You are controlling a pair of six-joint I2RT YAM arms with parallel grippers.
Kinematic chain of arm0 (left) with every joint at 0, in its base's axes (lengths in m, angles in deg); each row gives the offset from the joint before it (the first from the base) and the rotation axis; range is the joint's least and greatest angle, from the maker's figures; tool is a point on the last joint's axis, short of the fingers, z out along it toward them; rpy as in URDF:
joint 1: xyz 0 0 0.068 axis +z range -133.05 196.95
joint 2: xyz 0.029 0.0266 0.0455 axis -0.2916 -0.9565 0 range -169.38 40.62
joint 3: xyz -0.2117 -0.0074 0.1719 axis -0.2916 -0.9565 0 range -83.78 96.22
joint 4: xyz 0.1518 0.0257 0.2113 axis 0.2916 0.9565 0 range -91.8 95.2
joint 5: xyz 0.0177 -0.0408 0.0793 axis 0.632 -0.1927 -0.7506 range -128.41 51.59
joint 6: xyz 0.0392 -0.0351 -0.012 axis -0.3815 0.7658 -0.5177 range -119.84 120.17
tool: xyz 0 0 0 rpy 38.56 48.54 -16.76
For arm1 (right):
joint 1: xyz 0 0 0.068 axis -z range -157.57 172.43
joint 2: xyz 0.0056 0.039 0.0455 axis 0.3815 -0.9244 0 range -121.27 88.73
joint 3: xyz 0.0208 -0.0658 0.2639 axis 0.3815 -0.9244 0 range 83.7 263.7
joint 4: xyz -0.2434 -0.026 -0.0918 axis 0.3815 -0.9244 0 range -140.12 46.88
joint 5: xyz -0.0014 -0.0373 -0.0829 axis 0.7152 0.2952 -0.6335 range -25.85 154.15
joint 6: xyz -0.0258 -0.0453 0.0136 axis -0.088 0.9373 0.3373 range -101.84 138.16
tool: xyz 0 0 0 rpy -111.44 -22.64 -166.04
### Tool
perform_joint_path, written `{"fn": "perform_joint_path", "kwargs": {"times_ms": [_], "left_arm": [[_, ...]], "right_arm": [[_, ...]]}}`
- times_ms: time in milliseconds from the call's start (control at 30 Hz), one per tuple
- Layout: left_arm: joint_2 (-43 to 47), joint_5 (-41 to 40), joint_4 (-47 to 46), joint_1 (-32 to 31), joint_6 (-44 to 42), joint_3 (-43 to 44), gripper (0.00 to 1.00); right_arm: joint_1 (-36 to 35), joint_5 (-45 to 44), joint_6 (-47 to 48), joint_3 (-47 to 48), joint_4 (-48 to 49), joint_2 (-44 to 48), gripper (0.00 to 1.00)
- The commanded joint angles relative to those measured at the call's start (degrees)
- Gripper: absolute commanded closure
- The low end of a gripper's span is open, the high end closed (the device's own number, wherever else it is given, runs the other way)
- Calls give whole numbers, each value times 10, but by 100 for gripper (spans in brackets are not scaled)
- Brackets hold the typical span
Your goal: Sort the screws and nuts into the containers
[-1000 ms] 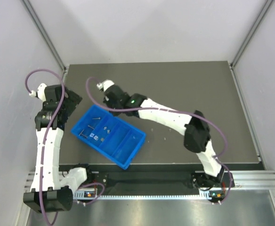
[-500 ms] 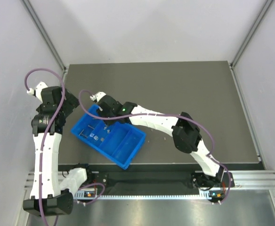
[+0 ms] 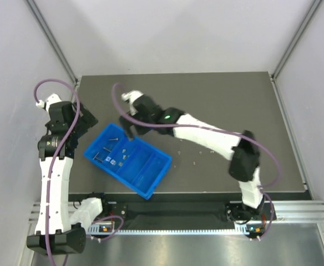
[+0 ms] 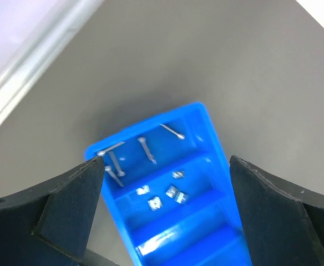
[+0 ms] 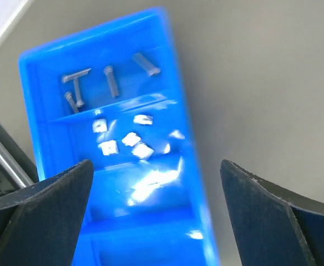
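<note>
Right tool (image 5: 155, 163): released, fingers spread wide, nothing between them. From the overhead view the right tool (image 3: 131, 126) hangs over the far edge of the blue tray (image 3: 146, 194), above it and not touching. Its own camera looks straight down into the tray (image 5: 173, 66).

Left tool (image 4: 166, 160): also released, jaws fully apart, holding nothing. In the overhead view the left tool (image 3: 82, 118) sits just off the tray's far-left corner, over the counter (image 3: 223, 105). Its camera frames the same end of the tray (image 4: 203, 119) between the two fingers.

Tray: lies at an angle on the counter's near-left part, long axis running from far-left to near-right, split by dividers into compartments.

- End compartment, far-left: the screws (image 5: 112, 80), several lying flat, two of them crossed at one side, the others apart. Same group seen by the left wrist camera (image 4: 145, 149).
- Next compartment inward: the nuts (image 5: 131, 138), a small cluster of bright blocky pieces, close together but not stacked (image 4: 170, 192). One bright speck near the right-hand wall is too blurred to identify.

Counter: several loose metal specks (image 3: 180, 150) lie to the right of the tray, apart from it and from each other. Too small to tell screw from nut.
</note>
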Motion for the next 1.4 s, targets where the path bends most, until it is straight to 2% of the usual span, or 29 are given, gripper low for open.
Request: {"fn": "perform_joint_path", "kwargs": {"times_ms": [0, 100, 133, 200, 233, 300, 333, 400, 500, 633, 733, 867, 967, 1167, 1367], "left_arm": [[6, 107, -71, -3, -55, -17, 1], [-9, 168, -104, -11, -68, -36, 1], [-15, 182, -108, -14, -72, -42, 2], [-31, 193, -119, -22, -79, -43, 3], [-35, 194, -122, -24, -81, -44, 3], [-42, 191, -136, -30, -87, -46, 4], [-45, 189, -140, -31, -89, -46, 4], [-53, 182, -147, -32, -95, -47, 4], [-65, 175, -154, -32, -100, -50, 4], [-75, 155, -174, -32, -103, -67, 4], [-84, 131, -178, -32, -104, -72, 4], [-91, 142, -185, -32, -101, -75, 4], [-95, 138, -185, -32, -104, -73, 4], [-95, 136, -184, -32, -105, -75, 4], [-96, 130, -182, -32, -107, -75, 4]], "right_arm": [[64, -44, -33, -65, 6, 177, 4], [160, -99, -65, -195, 7, 275, 4], [183, -110, -78, -265, 6, 297, 4], [247, -135, -88, -333, 5, 357, 4], [267, -141, -93, -396, 5, 374, 4], [327, -151, -99, -453, 5, 418, 4], [345, -151, -99, -506, 9, 430, 4], [380, -149, -96, -552, 22, 457, 5], [434, -137, -97, -619, 31, 465, 7], [436, -121, -112, -648, 55, 451, 12], [438, -128, -120, -664, 72, 432, 20], [445, -135, -129, -672, 98, 407, 35], [448, -134, -139, -665, 97, 382, 41], [448, -121, -142, -666, 103, 353, 48], [448, -129, -154, -682, 103, 345, 50]]}}
